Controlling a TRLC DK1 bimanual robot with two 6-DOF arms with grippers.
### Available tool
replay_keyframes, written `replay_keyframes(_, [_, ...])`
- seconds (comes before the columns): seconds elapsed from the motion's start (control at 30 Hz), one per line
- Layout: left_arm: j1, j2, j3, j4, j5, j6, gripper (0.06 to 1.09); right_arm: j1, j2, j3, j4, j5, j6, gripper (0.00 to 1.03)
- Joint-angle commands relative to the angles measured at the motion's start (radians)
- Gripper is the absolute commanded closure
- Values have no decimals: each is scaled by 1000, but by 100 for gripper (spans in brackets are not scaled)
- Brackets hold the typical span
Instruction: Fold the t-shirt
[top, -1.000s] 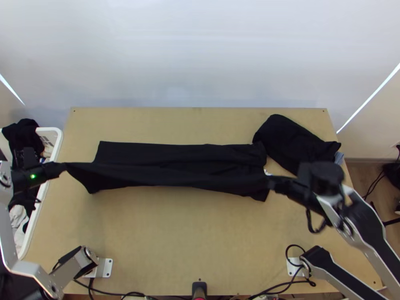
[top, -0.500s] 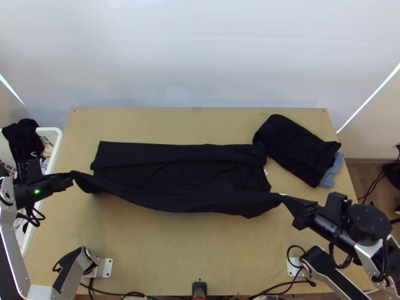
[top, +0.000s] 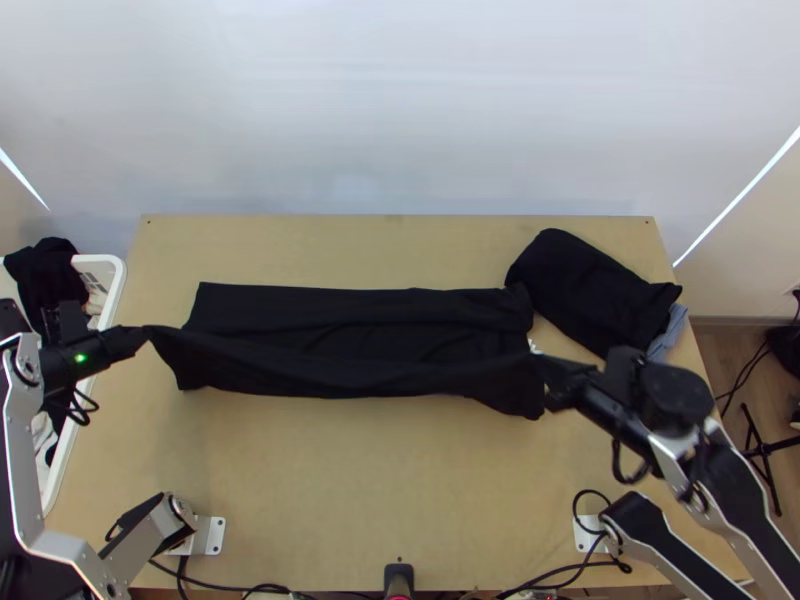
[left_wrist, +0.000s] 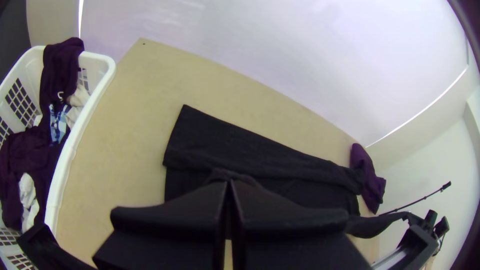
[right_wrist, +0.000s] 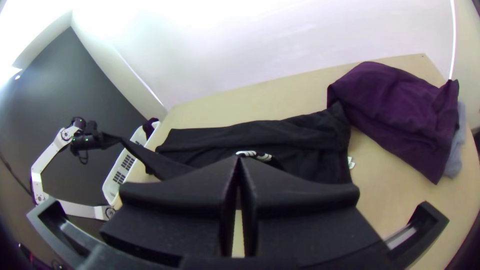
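Note:
The black t-shirt (top: 350, 310) lies as a long strip across the table, its far edge folded over, its near edge lifted between both grippers. At the strip's left end, my left gripper (top: 145, 335) is shut on one corner of that edge, above the table. My right gripper (top: 550, 370) holds the other corner at the right end, beside a small white label. In the left wrist view the fingers of my left gripper (left_wrist: 230, 187) meet on dark cloth. The right wrist view has my right gripper (right_wrist: 239, 162) shut, a white-striped bit of shirt (right_wrist: 257, 155) at its tips.
A white basket (top: 115, 290) of clothes stands at the table's left edge. At the back right lies a dark folded garment (top: 590, 290), touching the shirt's end, over a blue-grey cloth (top: 670, 332). Bare wood (top: 380, 500) spans the near side.
Over the last second the right gripper went toward the near right, then back up the picture to the left. The left gripper shifted slightly. The lifted edge swung nearer, then partly back.

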Motion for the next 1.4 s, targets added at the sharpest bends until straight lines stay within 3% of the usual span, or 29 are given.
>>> replay_keyframes(0.0, [22,114,29,68,-17,-23,105,-55,204,0,149,-3,-11,100])
replay_keyframes(0.7, [-66,404,145,222,-73,-69,105,-214,741,143,482,-18,-18,100])
replay_keyframes(1.37, [-178,743,311,357,-159,-147,105,-260,1010,300,536,-18,-21,100])
